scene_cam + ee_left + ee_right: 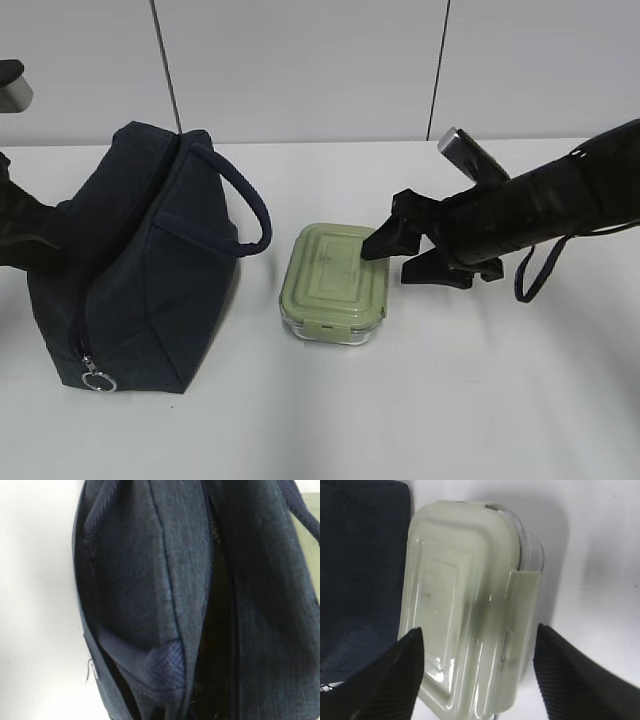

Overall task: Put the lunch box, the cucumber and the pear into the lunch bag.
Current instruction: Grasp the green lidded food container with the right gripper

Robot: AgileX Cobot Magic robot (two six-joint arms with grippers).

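The navy lunch bag (140, 270) stands at the left, with its looped handle (255, 215) toward the middle and its silver zipper pull (98, 380) low at the front. The left wrist view shows the bag (150, 580) close up, with a dark slit open along its top. The lunch box (335, 283) with its sage-green lid sits on the table right of the bag. My right gripper (392, 262) is open over the box's right part; one finger is over the lid and the other is beyond its right edge (479, 632). The cucumber and the pear are out of view.
My left arm (25, 235) is at the bag's left side; its fingers are hidden by the bag. The white table (480, 400) ends at a white panelled wall behind. The bag also fills the left of the right wrist view (360, 570).
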